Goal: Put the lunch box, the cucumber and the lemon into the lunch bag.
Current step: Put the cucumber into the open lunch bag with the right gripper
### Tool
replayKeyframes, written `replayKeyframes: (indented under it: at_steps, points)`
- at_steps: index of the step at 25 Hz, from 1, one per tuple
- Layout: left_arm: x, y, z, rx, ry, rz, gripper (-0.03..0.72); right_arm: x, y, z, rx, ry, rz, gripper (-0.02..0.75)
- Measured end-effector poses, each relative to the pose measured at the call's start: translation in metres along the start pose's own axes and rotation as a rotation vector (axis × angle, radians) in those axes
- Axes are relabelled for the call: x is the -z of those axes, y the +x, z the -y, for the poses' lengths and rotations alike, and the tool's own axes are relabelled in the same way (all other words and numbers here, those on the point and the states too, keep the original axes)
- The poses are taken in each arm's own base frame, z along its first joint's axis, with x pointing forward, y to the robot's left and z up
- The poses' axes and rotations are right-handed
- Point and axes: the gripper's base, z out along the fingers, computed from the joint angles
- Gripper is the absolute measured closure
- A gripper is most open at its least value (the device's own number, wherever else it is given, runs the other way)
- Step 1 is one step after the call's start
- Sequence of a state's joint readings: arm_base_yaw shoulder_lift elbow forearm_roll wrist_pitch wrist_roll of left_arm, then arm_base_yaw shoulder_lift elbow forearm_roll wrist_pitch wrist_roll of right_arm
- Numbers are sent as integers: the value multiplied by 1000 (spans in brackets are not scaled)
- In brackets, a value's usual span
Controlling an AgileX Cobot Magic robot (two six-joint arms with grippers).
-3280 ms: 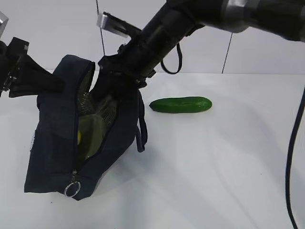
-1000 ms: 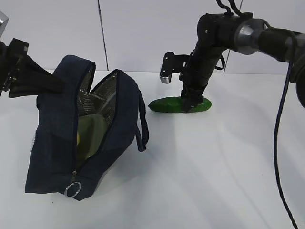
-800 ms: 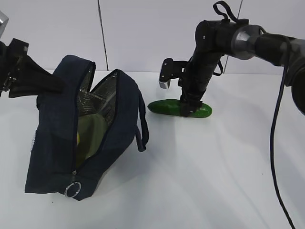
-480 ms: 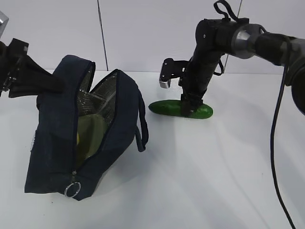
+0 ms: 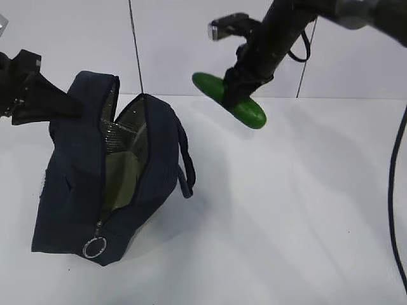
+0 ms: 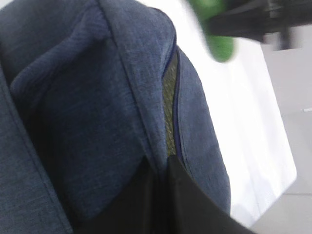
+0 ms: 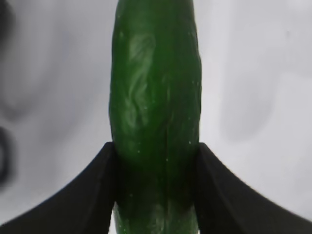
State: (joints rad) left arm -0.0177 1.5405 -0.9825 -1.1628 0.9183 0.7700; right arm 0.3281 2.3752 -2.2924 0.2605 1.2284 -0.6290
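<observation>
The dark navy lunch bag [image 5: 76,190] stands open at the left, showing its silver lining. Inside it I see the pale green lid of the lunch box [image 5: 122,181]. The lemon is hidden. My left gripper [image 5: 71,107] is shut on the bag's upper rim; in the left wrist view its fingers [image 6: 190,195] pinch the navy fabric of the lunch bag [image 6: 97,97]. My right gripper [image 5: 234,90] is shut on the dark green cucumber [image 5: 251,114], which hangs tilted in the air to the right of the bag's opening. In the right wrist view the cucumber [image 7: 156,87] fills my right gripper [image 7: 156,161].
A metal ring pull [image 5: 94,246] hangs at the bag's lower front corner, and a loop handle [image 5: 184,168] droops on its right side. The white table [image 5: 286,222] stretches to the right, a wall stands close behind, and a black cable [image 5: 393,203] runs down the right edge.
My right gripper has closed on the cucumber and lifted it off the table, up and slightly left toward the bag. The left gripper has kept its hold on the bag's rim.
</observation>
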Motion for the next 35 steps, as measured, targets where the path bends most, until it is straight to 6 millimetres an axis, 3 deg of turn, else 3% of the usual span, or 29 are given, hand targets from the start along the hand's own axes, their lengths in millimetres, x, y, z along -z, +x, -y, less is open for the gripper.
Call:
replayKeyframes:
  at_steps: [6,11,16,23,29,35]
  points:
    - [0,-4,-3,1,-38,45,680,82,-28,-34,-258,-186,259,388]
    - [0,-5,-4,2,-44,55,680,119,-40,-56,-359,-338,373,388]
    - [0,-5,-4,2,-46,57,680,103,-46,-82,-417,-425,311,388]
    - [0,-6,-4,-4,-49,61,680,73,-33,-127,-455,-568,166,388]
    - [0,-6,-4,-11,-48,65,680,54,-25,-136,-512,-613,127,388]
    - [0,-7,-3,-15,-30,73,680,34,-27,-133,-576,-600,167,388]
